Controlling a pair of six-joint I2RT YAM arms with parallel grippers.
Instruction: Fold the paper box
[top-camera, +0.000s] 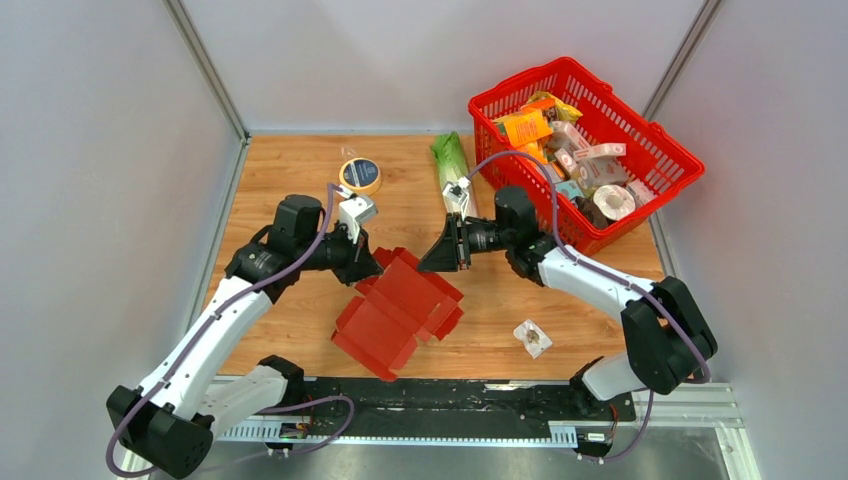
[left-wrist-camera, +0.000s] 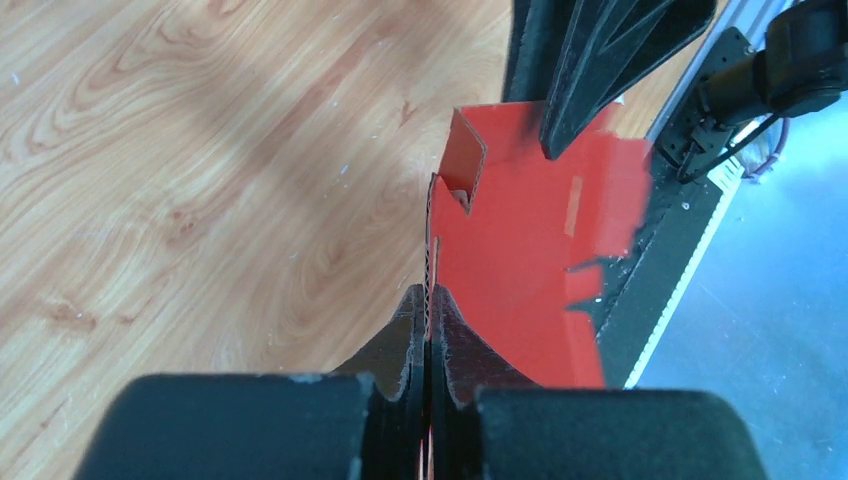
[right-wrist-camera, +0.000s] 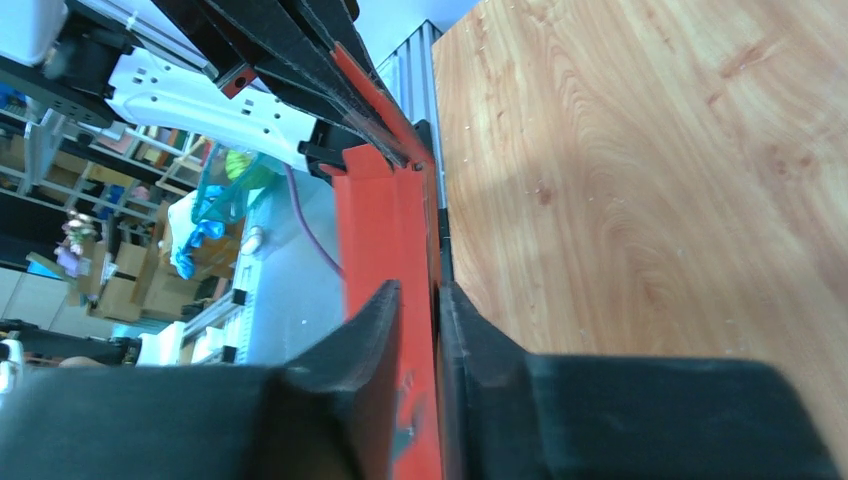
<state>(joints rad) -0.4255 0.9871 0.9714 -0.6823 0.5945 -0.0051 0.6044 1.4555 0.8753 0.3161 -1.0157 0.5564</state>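
The paper box (top-camera: 400, 305) is a red cardboard sheet with raised flaps, lying mid-table between both arms. My left gripper (top-camera: 368, 268) is at its upper left corner. In the left wrist view this gripper (left-wrist-camera: 428, 300) is shut on the thin upright edge of a flap of the box (left-wrist-camera: 520, 230), and the other arm's black fingers (left-wrist-camera: 590, 60) touch the far end. My right gripper (top-camera: 438, 257) is at the upper right corner. In the right wrist view its jaws (right-wrist-camera: 418, 300) stand slightly apart, open, with a red flap (right-wrist-camera: 385, 230) between them, lying against the right finger.
A red mesh basket (top-camera: 600, 235) full of packets stands at the back right. A tape roll (top-camera: 360, 175) and a green vegetable (top-camera: 452, 160) lie behind the box. A small wrapped item (top-camera: 532, 338) sits front right. The black rail (top-camera: 450, 400) runs along the near edge.
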